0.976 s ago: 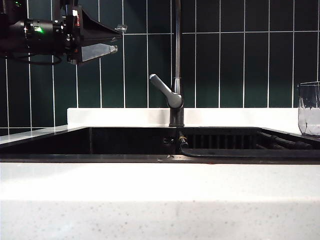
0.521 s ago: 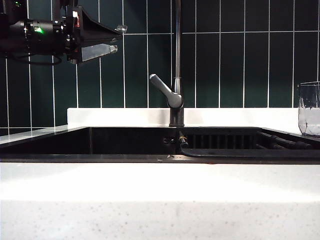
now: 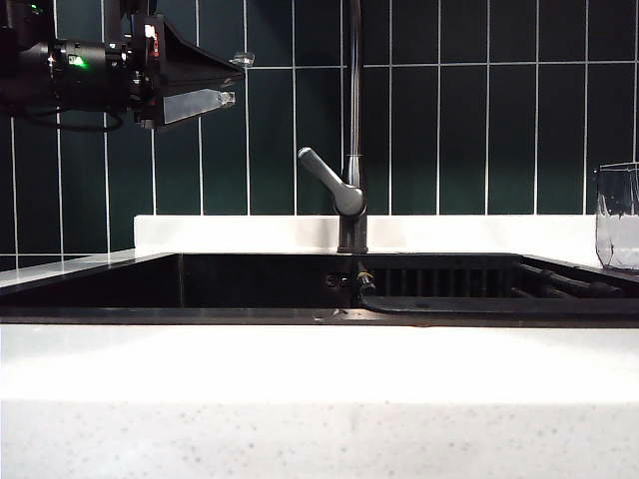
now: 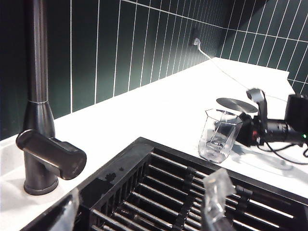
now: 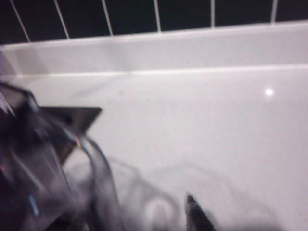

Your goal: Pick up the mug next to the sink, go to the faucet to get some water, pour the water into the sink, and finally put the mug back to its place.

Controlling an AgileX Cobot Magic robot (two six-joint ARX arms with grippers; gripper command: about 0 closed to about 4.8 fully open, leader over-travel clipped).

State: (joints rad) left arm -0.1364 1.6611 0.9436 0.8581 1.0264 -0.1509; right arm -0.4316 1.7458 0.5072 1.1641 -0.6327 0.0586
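The clear faceted mug point(image 3: 618, 217) stands on the white counter point(image 3: 300, 364) at the sink's right end; the left wrist view shows the mug point(image 4: 219, 135) upright beyond the rack. My right gripper point(image 4: 251, 102) sits close beside it on the counter side, out of the exterior view. In the blurred right wrist view the mug point(image 5: 41, 159) fills one side and the right gripper point(image 5: 132, 217) is half open and closing, one dark fingertip point(image 5: 196, 215) clear of the glass. My left gripper point(image 3: 232, 76) hangs open and empty high up, left of the faucet point(image 3: 351, 200); in its wrist view the left gripper point(image 4: 142, 211) hovers over the sink point(image 3: 260, 284).
A ribbed dark rack point(image 4: 192, 192) lies in the sink's right half. The faucet's grey lever point(image 4: 52, 155) angles out toward the left arm. Dark green tiles point(image 3: 449, 120) back the counter. A white cable point(image 4: 226, 72) runs along the counter to a wall socket.
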